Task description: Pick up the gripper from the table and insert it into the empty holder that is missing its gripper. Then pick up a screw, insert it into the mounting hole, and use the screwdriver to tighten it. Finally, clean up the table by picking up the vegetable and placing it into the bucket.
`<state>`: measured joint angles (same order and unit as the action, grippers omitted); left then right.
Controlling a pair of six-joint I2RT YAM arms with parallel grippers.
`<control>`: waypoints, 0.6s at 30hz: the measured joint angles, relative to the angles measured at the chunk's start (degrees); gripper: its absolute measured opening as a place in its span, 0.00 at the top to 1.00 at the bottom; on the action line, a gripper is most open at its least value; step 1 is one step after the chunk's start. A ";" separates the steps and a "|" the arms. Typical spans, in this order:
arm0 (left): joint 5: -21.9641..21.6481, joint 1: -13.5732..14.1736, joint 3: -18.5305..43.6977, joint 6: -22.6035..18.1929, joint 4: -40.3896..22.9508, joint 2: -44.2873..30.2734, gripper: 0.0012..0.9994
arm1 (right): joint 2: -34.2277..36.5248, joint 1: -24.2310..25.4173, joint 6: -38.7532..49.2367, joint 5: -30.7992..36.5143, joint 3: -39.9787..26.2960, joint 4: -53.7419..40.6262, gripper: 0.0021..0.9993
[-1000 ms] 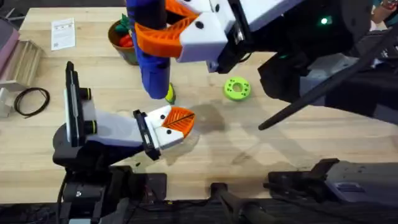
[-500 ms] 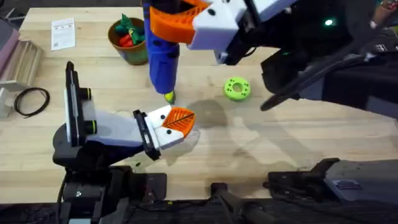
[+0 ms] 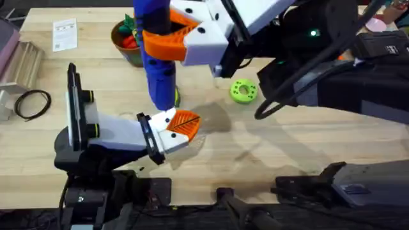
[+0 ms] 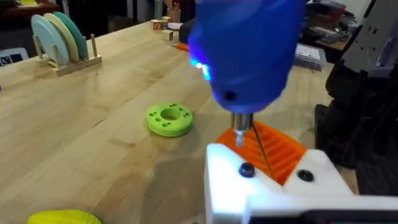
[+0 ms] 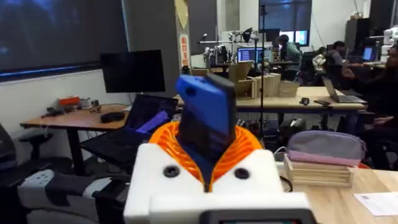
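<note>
Wooden tabletop (image 3: 307,147) carries everything; right tool (image 3: 167,39) clamps the upright screwdriver (image 3: 156,57), bit just above the holder (image 3: 167,131). Left tool's state: cannot tell. Bucket (image 3: 128,45) stands beyond the holder, disc (image 3: 243,90) beside it

The blue screwdriver (image 3: 156,57) stands upright, clamped between orange finger pads (image 3: 167,43), its thin bit (image 4: 261,149) angled down at the orange gripper (image 3: 184,121) seated in the white holder (image 3: 167,135).
</note>
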<state>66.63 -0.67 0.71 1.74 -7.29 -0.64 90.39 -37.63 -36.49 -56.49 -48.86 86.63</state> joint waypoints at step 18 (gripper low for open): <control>0.02 0.00 -0.01 0.00 0.00 0.01 0.99 | 0.00 -1.61 0.85 -4.11 -0.02 -1.26 0.98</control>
<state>66.65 -0.67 0.70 1.74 -7.29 -0.63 90.39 -39.23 -35.64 -60.60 -48.88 85.37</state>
